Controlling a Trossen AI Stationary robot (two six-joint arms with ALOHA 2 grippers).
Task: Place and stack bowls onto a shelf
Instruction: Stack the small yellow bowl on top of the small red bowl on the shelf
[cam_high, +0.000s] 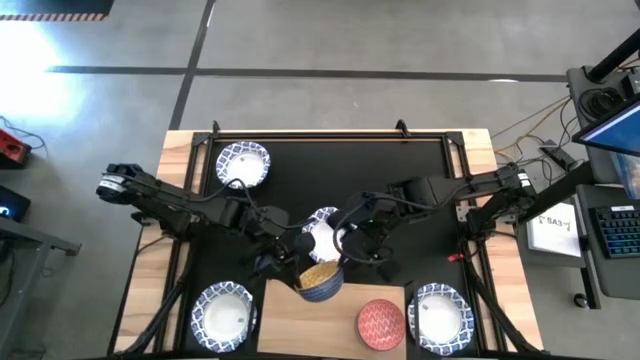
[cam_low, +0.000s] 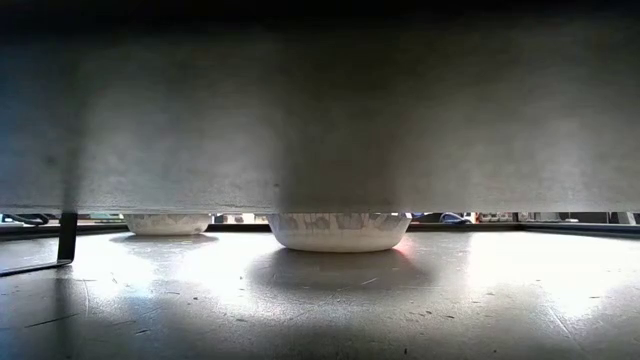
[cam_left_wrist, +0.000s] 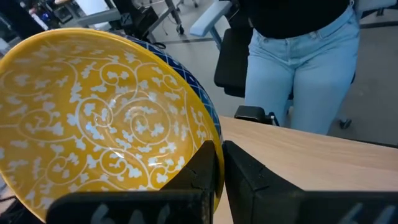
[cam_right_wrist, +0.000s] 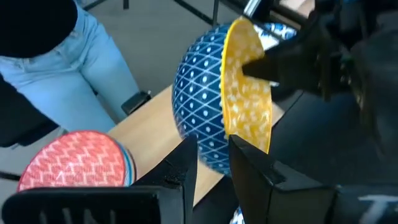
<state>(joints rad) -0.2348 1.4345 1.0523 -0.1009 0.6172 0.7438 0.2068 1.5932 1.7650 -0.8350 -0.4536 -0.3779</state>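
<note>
While left gripper clamps yellow bowl (cam_high: 320, 276) over shelf (cam_high: 300, 325): red bowl (cam_high: 380, 322) placed, whites left.

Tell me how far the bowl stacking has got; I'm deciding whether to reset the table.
Done: the red zigzag-patterned bowl sits on the light-wood shelf board. In hand: the left gripper is shut on the rim of the yellow-lined, blue-outside bowl, tilted above the board's edge, with the right gripper at its wall. Left: four white blue-rimmed bowls on the black mat.
</note>
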